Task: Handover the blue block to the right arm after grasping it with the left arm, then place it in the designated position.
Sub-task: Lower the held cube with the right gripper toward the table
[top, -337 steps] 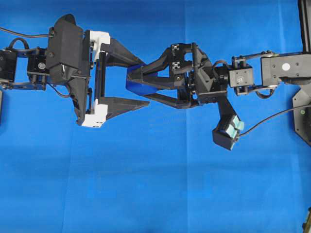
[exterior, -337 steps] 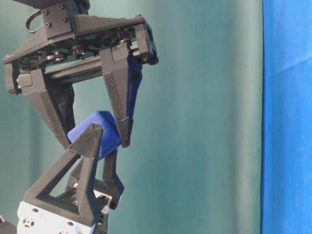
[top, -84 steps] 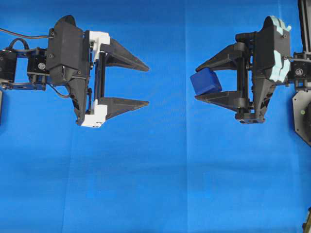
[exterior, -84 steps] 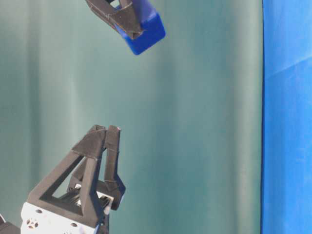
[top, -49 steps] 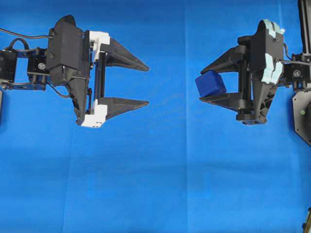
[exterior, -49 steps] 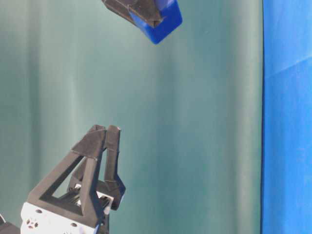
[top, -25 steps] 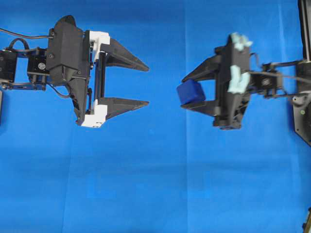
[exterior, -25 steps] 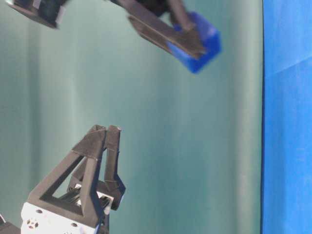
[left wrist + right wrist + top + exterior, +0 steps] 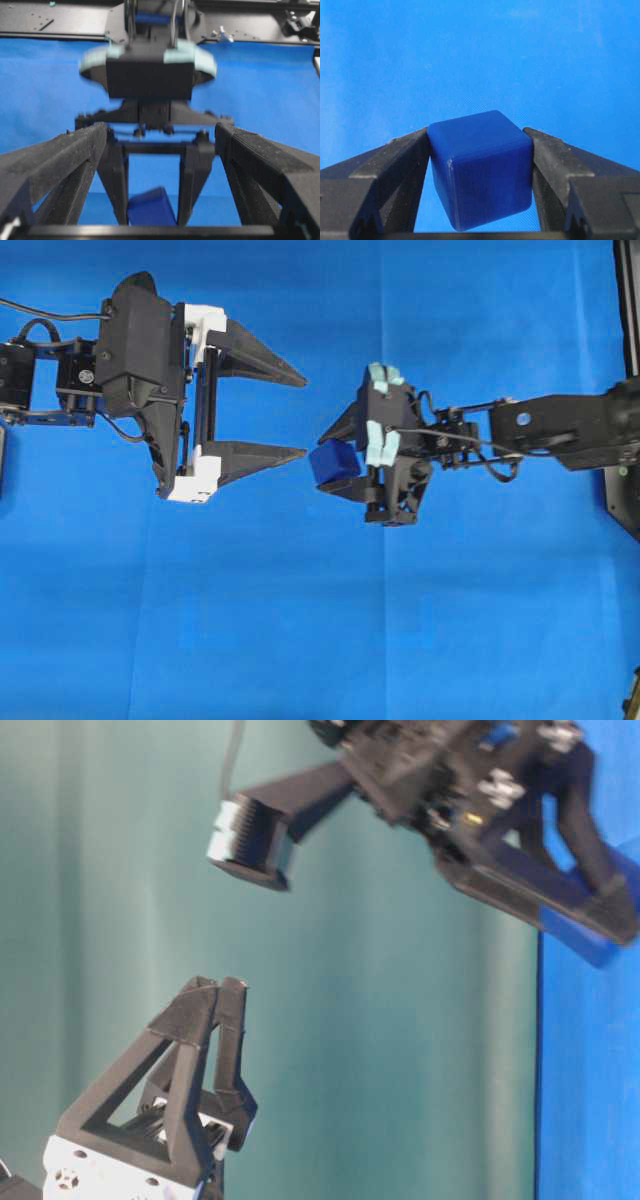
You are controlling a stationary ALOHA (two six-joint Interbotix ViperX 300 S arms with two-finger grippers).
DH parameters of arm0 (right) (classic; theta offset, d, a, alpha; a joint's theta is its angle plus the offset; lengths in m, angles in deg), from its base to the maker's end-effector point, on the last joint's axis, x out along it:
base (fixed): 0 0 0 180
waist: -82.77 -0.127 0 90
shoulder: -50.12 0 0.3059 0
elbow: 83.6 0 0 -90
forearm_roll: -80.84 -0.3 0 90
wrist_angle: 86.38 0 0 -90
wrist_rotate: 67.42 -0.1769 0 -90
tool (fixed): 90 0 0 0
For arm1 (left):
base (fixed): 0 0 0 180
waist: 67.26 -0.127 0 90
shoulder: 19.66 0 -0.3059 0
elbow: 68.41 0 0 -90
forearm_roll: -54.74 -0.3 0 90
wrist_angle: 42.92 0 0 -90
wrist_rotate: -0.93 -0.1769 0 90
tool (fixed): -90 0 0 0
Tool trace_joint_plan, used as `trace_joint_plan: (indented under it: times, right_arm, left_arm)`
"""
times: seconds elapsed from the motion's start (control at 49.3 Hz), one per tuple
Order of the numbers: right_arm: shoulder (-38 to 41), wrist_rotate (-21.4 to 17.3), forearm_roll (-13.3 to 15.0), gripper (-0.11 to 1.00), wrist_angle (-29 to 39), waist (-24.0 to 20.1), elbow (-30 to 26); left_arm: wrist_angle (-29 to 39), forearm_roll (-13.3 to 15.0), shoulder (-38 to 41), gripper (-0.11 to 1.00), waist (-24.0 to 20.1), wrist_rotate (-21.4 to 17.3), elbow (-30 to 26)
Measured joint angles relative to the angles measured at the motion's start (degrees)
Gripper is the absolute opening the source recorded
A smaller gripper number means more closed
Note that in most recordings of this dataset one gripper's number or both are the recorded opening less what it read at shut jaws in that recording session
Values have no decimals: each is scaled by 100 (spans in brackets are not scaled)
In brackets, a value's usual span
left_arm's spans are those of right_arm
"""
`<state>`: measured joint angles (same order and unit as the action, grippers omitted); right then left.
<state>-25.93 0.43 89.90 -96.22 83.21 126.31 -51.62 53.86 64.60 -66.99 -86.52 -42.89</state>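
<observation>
the left gripper is still waiting, fingers spread wide and empty. beside it, the right gripper, pinching the blue block, is swinging in and tipping toward the cloth; placing looks next.

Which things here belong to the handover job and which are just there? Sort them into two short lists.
Part of the job:
- blue block, clamped in the right gripper
- left gripper, open and holding nothing

Just there:
- blue cloth covering the table
- teal backdrop in the table-level view
- black frame rail along the table's far edge
</observation>
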Motion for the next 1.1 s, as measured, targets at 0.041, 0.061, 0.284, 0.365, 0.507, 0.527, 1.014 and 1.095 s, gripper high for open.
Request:
trace_joint_plan:
  times: [0.041,0.061,0.284,0.365,0.507,0.527,1.014,1.095]
  right_arm:
    - [105,9,0,52,-79,0,-18]
    - [149,0,0,52,-123,0,-26]
    - [633,0,-53,52,-510,44,-97]
    - [773,0,-79,52,-659,53,-141]
    - [940,0,-88,52,-747,97,-158]
    - [940,0,-88,52,-747,105,-158]
    - [949,0,-105,52,-773,132,-114]
    - [949,0,-105,52,-773,132,-105]
  left_arm:
    - [0,0,9,93,-9,0,0]
    - [0,0,0,93,0,0,9]
    - [0,0,9,93,0,0,9]
    - [0,0,9,93,0,0,0]
    - [0,0,0,93,0,0,9]
    - [0,0,0,93,0,0,9]
    - [9,0,0,93,-9,-9,9]
    - [9,0,0,93,0,-18,0]
